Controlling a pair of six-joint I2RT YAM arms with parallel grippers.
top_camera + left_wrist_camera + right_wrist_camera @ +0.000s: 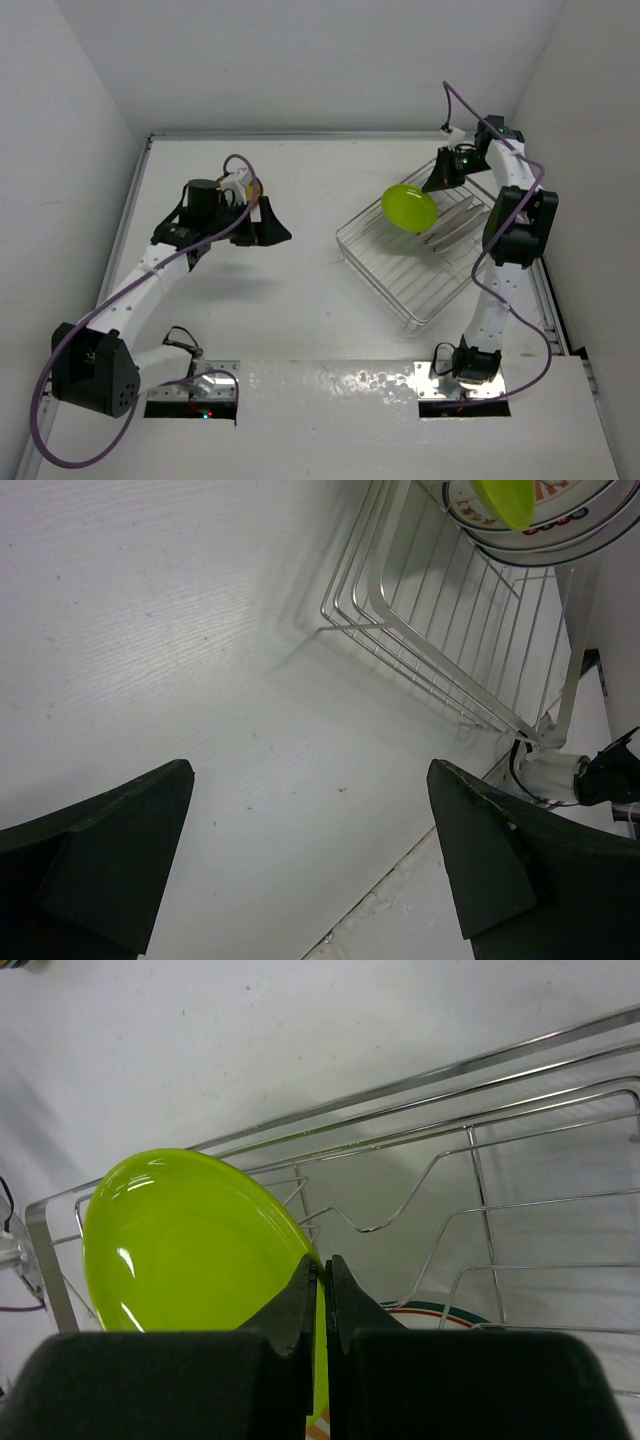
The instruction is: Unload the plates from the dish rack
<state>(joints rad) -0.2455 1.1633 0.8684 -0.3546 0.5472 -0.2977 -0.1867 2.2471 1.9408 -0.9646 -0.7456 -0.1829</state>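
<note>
R gripper (pixel 322 1285) clamped on lime green plate (pixel 190 1245) rim, plate upright at dish rack (pixel 400 275) far end; L gripper (pixel 310 810) wide, empty, over table (pixel 180 630), well apart

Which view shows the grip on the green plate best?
Right wrist: the right gripper pinches the rim of the green plate up close. Top external shows the whole plate, grip small; left wrist only a green sliver.

A rectangular dish rack of thin silver wire (pixel 405 270) is carried by the plain white bench (pixel 300 290), toward its right side, set askew to the edges.
</note>
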